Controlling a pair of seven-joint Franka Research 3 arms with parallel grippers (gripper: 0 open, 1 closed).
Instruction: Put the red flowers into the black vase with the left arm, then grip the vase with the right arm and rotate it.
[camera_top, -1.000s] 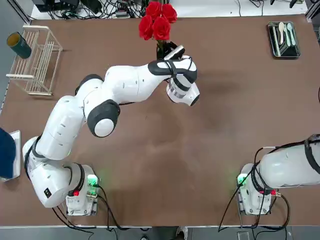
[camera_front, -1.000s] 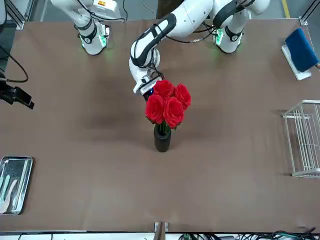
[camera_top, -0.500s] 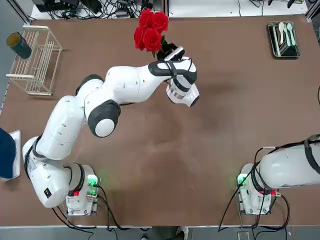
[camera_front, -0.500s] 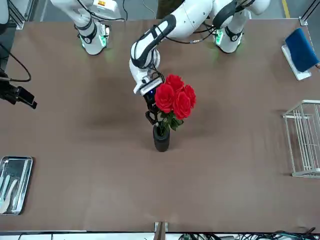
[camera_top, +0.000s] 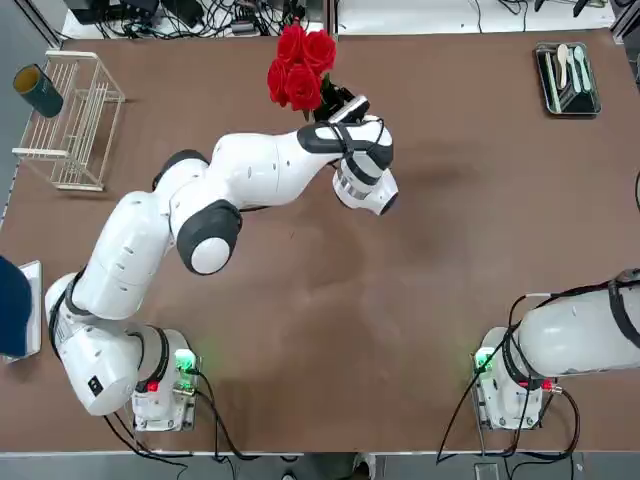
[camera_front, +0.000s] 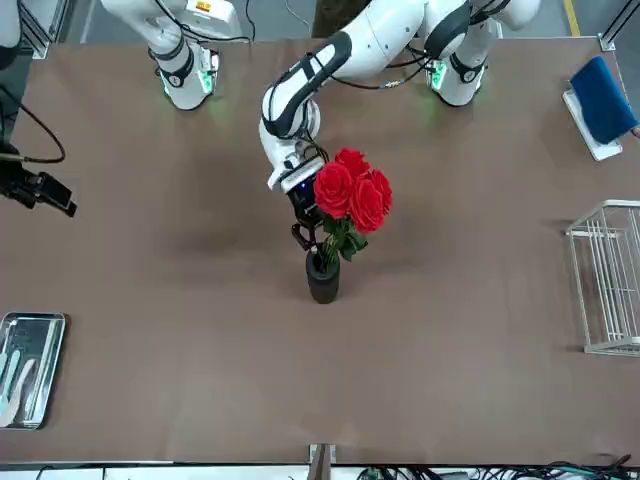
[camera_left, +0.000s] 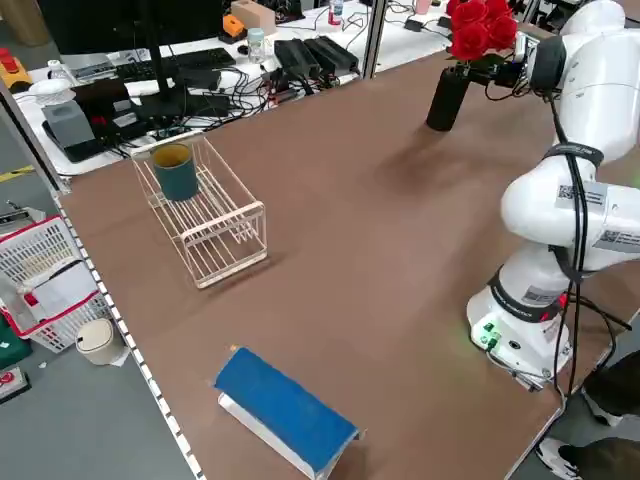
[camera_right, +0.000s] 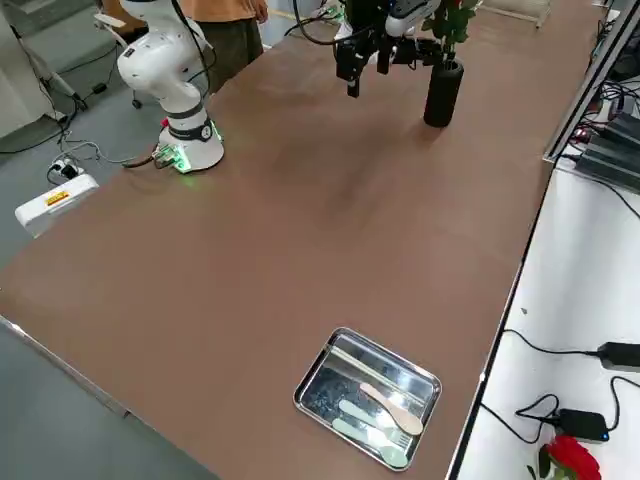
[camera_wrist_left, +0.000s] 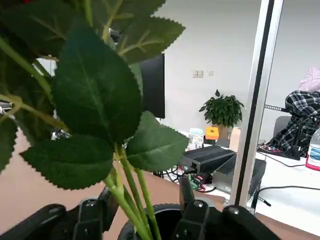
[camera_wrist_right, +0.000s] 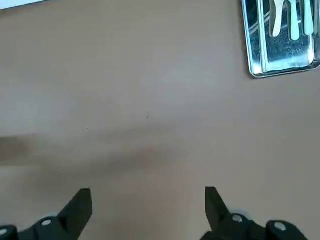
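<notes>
Red flowers in blk vase

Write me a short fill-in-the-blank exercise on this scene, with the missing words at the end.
The stems of the red flowers stand in the black ____. Beside it, the left gripper has its fingers ____. The right gripper is over the table's ____ side. The green cup sits in the white ____.

Missing words: vase; open; right; rack.

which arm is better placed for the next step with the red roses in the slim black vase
Left, I'd say: the left gripper is at the roses' stems, just above the vase. The right gripper hovers empty, well away toward the silver metal tray.
</notes>
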